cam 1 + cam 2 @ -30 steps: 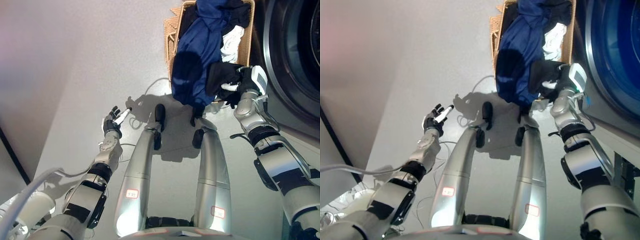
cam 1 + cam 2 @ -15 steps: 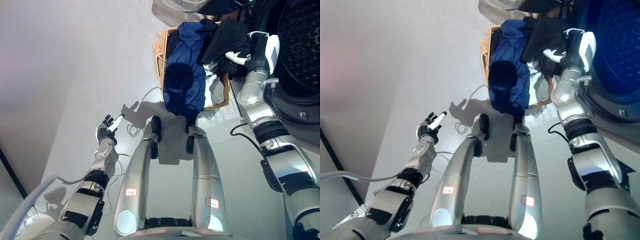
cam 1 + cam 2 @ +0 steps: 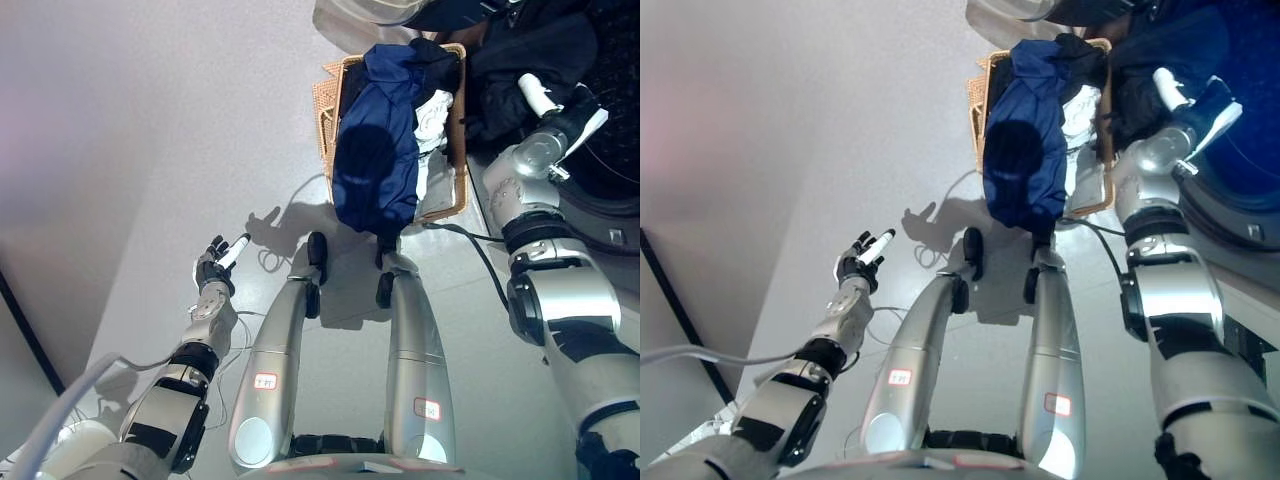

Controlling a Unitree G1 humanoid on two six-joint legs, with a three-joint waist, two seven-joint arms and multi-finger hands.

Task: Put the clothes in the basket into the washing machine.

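A smooth pale grey floor (image 3: 150, 150) is filling most of the frame. At the upper right, the washing machine (image 3: 615, 170) is showing its round dark opening. Just left of it, a woven tan wicker basket (image 3: 458, 150) is sitting on the floor, its rim touching nothing visible but the clothes. A large soft blue garment (image 3: 375, 150) is draping over the basket's near edge, with crumpled white cloth (image 3: 432, 115) beside it. A floppy black garment (image 3: 520, 65) is hanging at the machine's mouth, gripped by the right hand (image 3: 545, 100). At lower left, the left hand (image 3: 213, 272) is hovering with relaxed, spread fingers, holding nothing.
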